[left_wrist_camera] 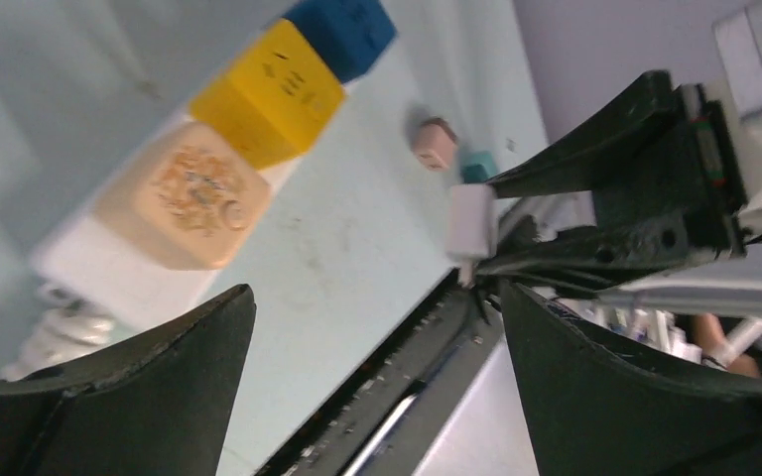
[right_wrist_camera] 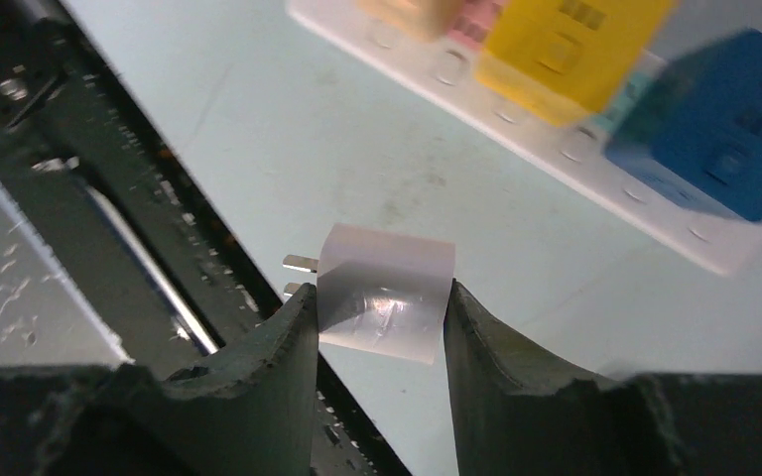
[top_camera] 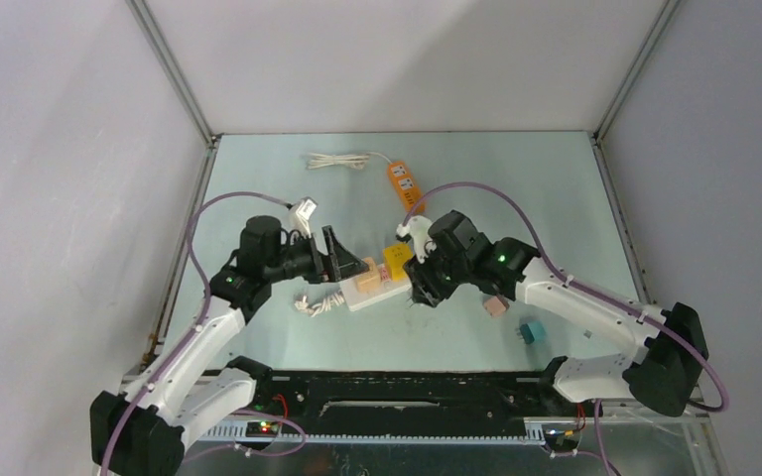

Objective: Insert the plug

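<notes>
- Right gripper (right_wrist_camera: 379, 297) is clenched on the white plug (right_wrist_camera: 387, 290), one finger on each side of its body.
- The plug's two metal prongs (right_wrist_camera: 300, 264) stick out sideways, clear of the fingers.
- The plug hangs over the table (top_camera: 516, 198), just beside the white power strip (top_camera: 382, 294), not in any socket.
- The strip carries a peach adapter (left_wrist_camera: 193, 193), a yellow adapter (right_wrist_camera: 566, 45) and a blue adapter (right_wrist_camera: 724, 119) in a row.
- Left gripper (left_wrist_camera: 377, 296) is released, jaws wide apart with nothing between them, near the strip's other end.
- A pink cube (top_camera: 496, 306) and a teal cube (top_camera: 530, 331) lie right of the strip.
- An orange power strip (top_camera: 404, 183) lies farther back.
</notes>
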{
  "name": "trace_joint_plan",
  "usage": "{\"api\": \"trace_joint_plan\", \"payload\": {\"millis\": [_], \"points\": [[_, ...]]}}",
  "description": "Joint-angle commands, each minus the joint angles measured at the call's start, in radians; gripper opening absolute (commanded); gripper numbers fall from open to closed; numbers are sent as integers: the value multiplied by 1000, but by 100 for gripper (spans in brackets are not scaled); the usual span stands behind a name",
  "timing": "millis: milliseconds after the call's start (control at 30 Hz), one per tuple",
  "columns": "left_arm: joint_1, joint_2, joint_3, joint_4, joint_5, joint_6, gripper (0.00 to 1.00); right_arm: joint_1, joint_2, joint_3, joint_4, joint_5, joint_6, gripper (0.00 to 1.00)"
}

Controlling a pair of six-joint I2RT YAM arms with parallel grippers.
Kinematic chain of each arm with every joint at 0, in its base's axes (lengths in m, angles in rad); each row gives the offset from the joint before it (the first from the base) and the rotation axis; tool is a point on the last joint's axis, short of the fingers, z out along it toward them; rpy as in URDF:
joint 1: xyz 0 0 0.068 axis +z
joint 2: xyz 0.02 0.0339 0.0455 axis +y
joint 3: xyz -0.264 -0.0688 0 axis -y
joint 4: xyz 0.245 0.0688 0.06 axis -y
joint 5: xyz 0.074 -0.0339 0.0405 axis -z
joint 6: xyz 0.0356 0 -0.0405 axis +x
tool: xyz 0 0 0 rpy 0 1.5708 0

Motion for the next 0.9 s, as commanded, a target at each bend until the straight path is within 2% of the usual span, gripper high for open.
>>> {"api": "trace_joint_plan", "payload": {"millis": [0,200,300,500,600,667,767,867], "points": [[-37,43,-34,185,206,-149,96,81,-37,32,88,-83,-67,1],[-172,165,-33,250,243,-191,92,154,-38,33,114,-74,-79,0],[-216,210,-56,329,252,-235,82,164,-49,32,123,-70,-80,0],[-294,275,-73,441,257,-303,73,168,-68,32,140,-47,-79,0],[-311,296,-85,490,259,-330,65,170,-74,32,145,-21,-78,0],[-317,306,-95,528,267,-348,54,170,-76,32,143,-4,-79,0],[-325,321,-92,544,281,-357,25,169,-76,31,141,29,-79,0],[-327,324,-81,530,283,-335,10,168,-77,32,142,54,-70,0]]}}
